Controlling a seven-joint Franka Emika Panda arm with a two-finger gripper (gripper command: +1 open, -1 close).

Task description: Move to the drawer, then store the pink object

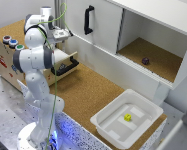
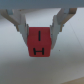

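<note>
In the wrist view a pink-red cube (image 2: 41,44) with dark letters on its face sits between my gripper's (image 2: 41,33) two fingers, which are shut on its sides. The surface behind it is a pale blur. In the exterior view my gripper (image 1: 62,34) hangs above the drawer (image 1: 63,61), a small light-wood drawer with a black bar handle (image 1: 67,67), pulled out from the low wooden box (image 1: 5,57). The arm hides the cube in that view.
Coloured buttons (image 1: 12,41) sit on top of the box. A white cupboard door with a black handle (image 1: 88,20) stands behind. An open compartment holds a dark object (image 1: 145,60). A white tray (image 1: 105,125) with a small yellow object (image 1: 127,117) lies on the cork table.
</note>
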